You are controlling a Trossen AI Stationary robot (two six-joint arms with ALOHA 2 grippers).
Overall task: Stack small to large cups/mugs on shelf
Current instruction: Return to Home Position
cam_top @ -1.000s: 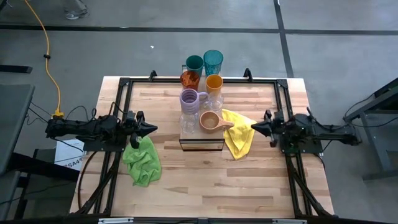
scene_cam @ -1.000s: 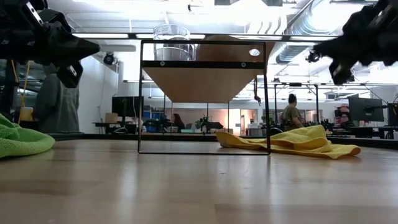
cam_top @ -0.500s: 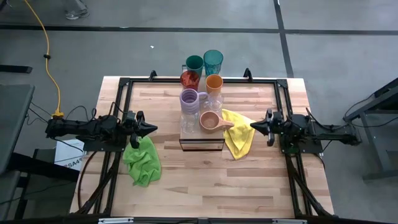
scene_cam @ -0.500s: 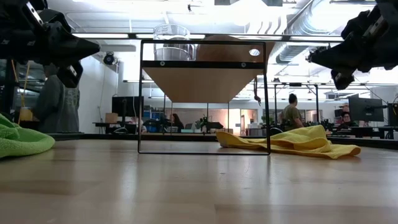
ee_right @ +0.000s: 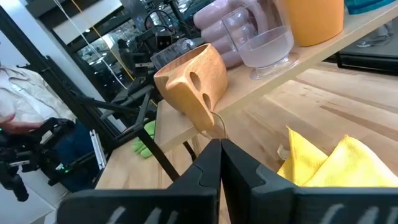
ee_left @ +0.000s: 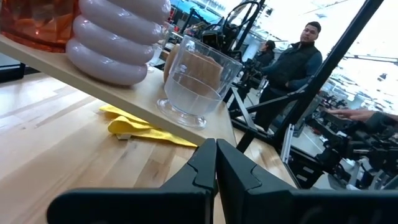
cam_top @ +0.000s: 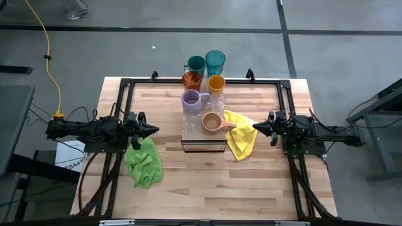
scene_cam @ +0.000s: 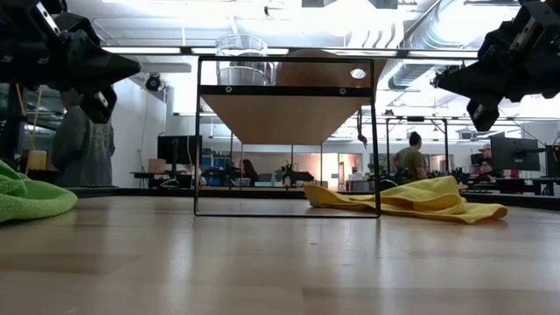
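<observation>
The cups/mugs stand in two rows on the shelf (cam_top: 204, 143), a narrow light-wood plank on a dark frame. Farthest are two teal tumblers (cam_top: 215, 61), then an amber tumbler (cam_top: 191, 80) and an orange cup (cam_top: 216, 83). Nearer come a lavender mug (cam_top: 191, 99), two clear glasses (cam_top: 190, 119) and a tan mug (cam_top: 213, 121). My left gripper (cam_top: 154, 130) hangs shut and level, left of the shelf's near end. My right gripper (cam_top: 254, 127) hangs shut and level on the shelf's right, over the yellow cloth.
A green cloth (cam_top: 144, 162) lies on the table under my left gripper, and a yellow cloth (cam_top: 240, 135) lies against the shelf's right side. Most of the near half of the tabletop (cam_top: 207, 188) is bare wood. People stand in the room behind (ee_left: 292, 59).
My right gripper has rolled a little about its own line and tipped slightly, staying where it was and staying shut. The cups and cloths lie as before.
</observation>
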